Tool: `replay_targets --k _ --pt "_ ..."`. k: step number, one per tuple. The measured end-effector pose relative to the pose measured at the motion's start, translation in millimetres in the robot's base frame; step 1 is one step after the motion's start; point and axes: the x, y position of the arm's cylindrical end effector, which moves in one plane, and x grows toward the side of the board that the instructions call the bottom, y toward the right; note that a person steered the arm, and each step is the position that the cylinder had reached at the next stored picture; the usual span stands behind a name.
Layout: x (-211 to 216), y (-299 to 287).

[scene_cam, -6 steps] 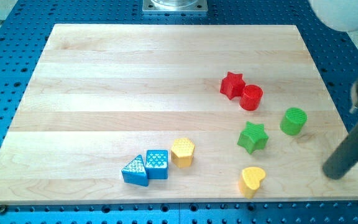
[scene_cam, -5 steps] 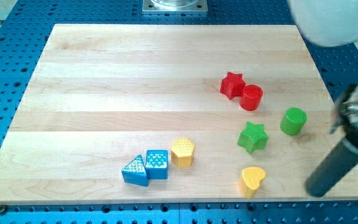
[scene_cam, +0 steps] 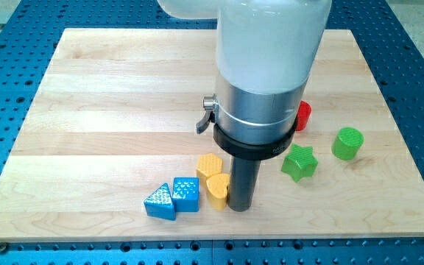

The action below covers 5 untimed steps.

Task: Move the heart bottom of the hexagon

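Down near the counter's (scene_cam: 109, 81) bottom edge, my tip (scene_cam: 239, 208) stood pressed against the right side of the yellow heart (scene_cam: 217, 190), and that placing made sense: a push from the view's right carries the heart leftward, under the yellow hexagon (scene_cam: 209, 165). The heart sat just below the hexagon and a shade to its right, the two touching or very nearly so, and I judged the task almost done, perhaps needing one small nudge left to square it up. No hand exists on this arm, only the rod, so nothing was clasped or released. To the heart's left, the blue cube (scene_cam: 186, 193) and blue triangle (scene_cam: 159, 202) lay side by side, leaving only a narrow gap; a long shove would have knocked into the cube. Below the heart a strip of bare wood ran to the counter's front edge, some room but not a lot. Right of the rod the green star (scene_cam: 299, 162) and green cylinder (scene_cam: 347, 143) stood well apart from the action, and a red block (scene_cam: 302, 115) peeked out behind the arm's body, its shape hidden. Everything toward the view's top left lay wide open for a retreat.
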Motion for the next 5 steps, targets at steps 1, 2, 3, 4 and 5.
replay_targets --k 1,2,3,4,5 --pt "1.1 -14.8" --pt "2.4 14.2" --pt "19.9 1.8" --pt "19.9 -42.7" --pt "17.6 -40.9"
